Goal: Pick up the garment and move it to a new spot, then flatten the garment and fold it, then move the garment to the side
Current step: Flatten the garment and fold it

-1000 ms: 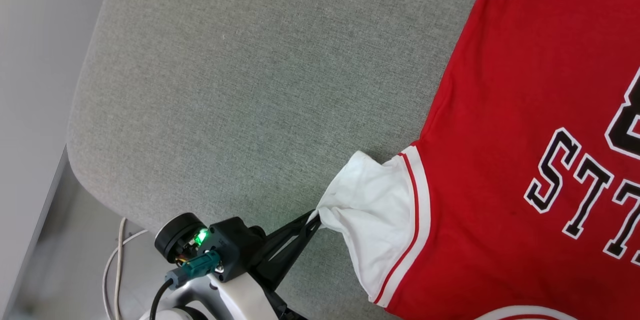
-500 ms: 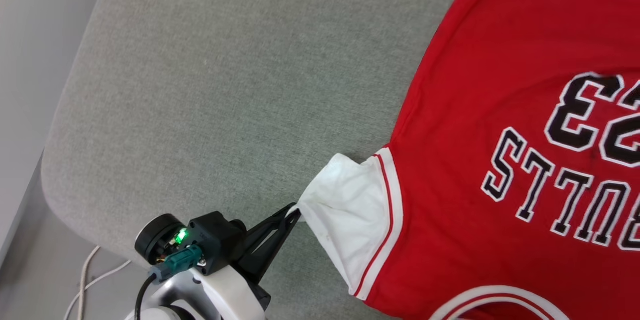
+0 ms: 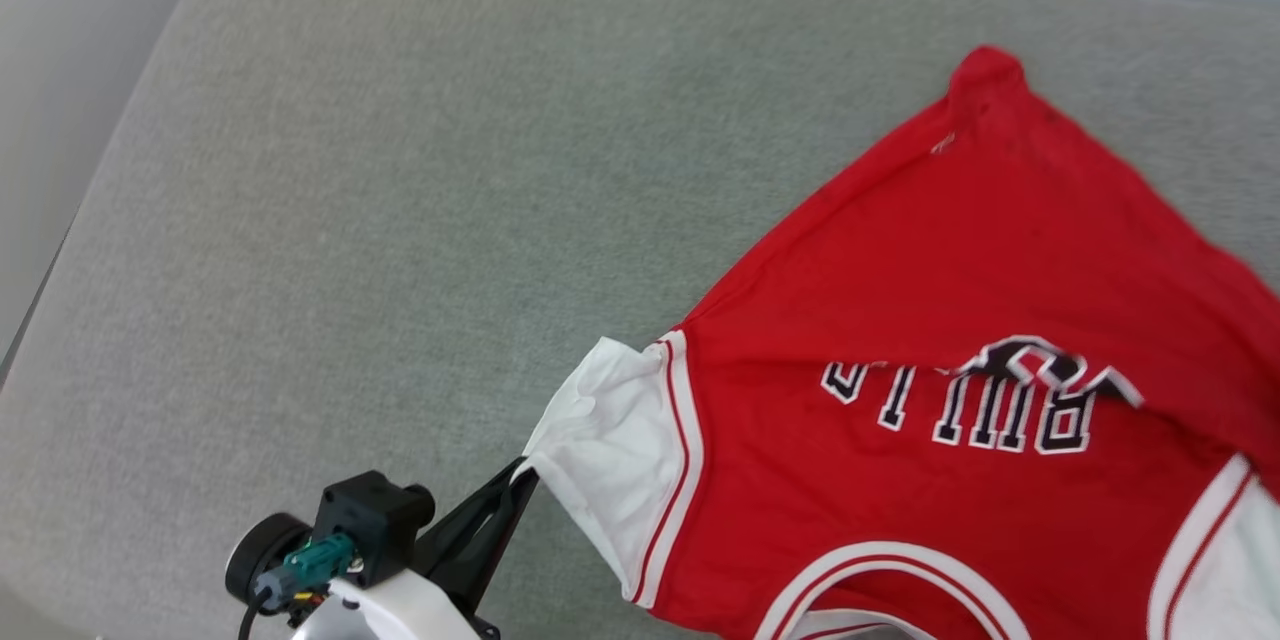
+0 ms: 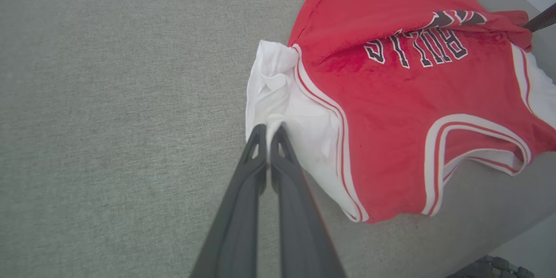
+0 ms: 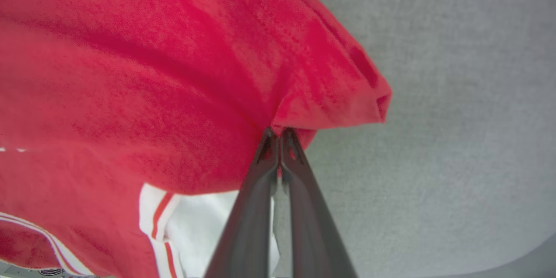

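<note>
The garment (image 3: 930,340) is a red jersey with white sleeves and black lettering, spread over the right half of the grey cushion (image 3: 400,220). My left gripper (image 3: 522,472) is shut on the tip of the white sleeve (image 3: 610,450); in the left wrist view that gripper (image 4: 269,128) pinches the bunched sleeve cloth (image 4: 278,91). In the right wrist view my right gripper (image 5: 279,132) is shut on a lifted red fold of the garment (image 5: 304,95), which drapes over its fingertips. A dark finger (image 4: 541,19) of the other arm shows at the garment's far edge.
Bare grey cushion lies to the left of the garment and beyond it (image 4: 108,95). The cushion's rounded left edge (image 3: 60,260) drops to a pale floor. Its near edge (image 4: 512,234) curves away at the lower right of the left wrist view.
The head camera has swung right and up, bringing more of the garment into view. The jersey's body now buckles across the numerals, with its right side lifted. The left gripper still pinches the sleeve.
</note>
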{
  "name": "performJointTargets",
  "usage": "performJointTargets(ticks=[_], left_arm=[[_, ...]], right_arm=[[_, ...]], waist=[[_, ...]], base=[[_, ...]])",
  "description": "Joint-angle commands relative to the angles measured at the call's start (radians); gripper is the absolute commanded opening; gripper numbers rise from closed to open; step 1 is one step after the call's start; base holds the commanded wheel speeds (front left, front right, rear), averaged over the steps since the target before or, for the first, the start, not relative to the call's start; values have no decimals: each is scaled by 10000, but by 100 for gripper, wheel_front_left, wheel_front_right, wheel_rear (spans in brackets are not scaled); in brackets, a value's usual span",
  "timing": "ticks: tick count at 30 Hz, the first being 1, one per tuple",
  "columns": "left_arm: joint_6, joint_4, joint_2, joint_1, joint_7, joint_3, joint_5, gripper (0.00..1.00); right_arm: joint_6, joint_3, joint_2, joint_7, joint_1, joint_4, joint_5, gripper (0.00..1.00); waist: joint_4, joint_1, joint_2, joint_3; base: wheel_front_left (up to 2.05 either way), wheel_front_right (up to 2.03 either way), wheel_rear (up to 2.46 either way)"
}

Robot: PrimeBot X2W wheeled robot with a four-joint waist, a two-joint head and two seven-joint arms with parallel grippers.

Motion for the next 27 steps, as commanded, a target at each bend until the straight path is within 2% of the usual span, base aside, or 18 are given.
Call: performJointTargets(ticks=[1,8,15,22,27], left_arm=[[112,60,41,221,-126,90,-101,0],[576,280,-62,841,-506,403,-422,0],[833,478,-346,1168,-838,488,-605,0],[874,675,-529,1288,-990,467,-710,0],[877,750,-555,1323,-1042,450,-758,0]], right_arm=[[-4,-7,130,-205,631,-148,231,0],[-4,-11,442,-750,2768,-868,1044,0],[-4,-156,704,-1275,4434,-1453,1462,0],[-4,-73,1044,-1759,5452,-1506,1530,0],[-4,116,1164,-2446,5585,-1396,1784,0]], waist=[[-793,1,0,-884],[-1418,1,0,-1690],[-1696,1,0,-2071],[-1751,1,0,-2311],[-1770,1,0,-2449]], base=[[0,0,0],[0,0,0],[0,0,0],[0,0,0],[0,0,0]])
